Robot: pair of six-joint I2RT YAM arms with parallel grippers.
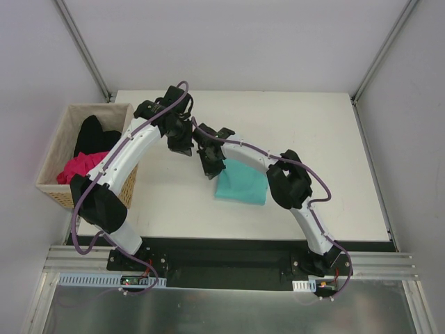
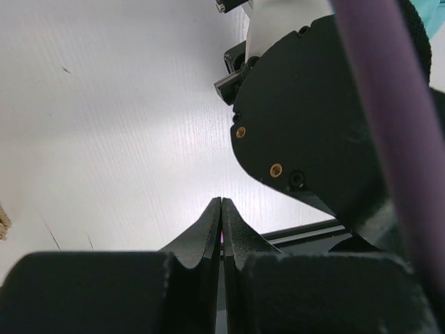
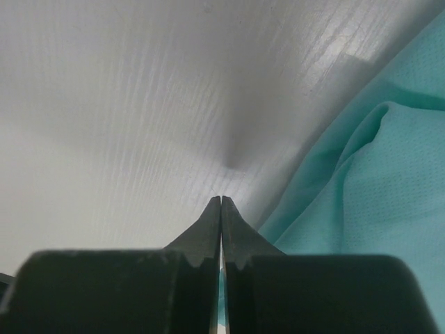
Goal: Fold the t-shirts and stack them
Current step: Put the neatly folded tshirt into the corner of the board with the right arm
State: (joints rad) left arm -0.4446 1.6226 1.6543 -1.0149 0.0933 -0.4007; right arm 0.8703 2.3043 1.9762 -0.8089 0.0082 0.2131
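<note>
Left pincer (image 2: 221, 209): fully closed, empty | right pincer (image 3: 220, 205): fully closed, empty, just beside teal t-shirt (image 3: 361, 209)

The white table (image 1: 313, 132) carries 1 folded teal t-shirt (image 1: 243, 186) near its middle and a wicker basket (image 1: 54, 196) at its left edge.

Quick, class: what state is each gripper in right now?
Left gripper: closed, holding nothing.
Right gripper: closed, holding nothing, tips beside the teal t-shirt.
</note>
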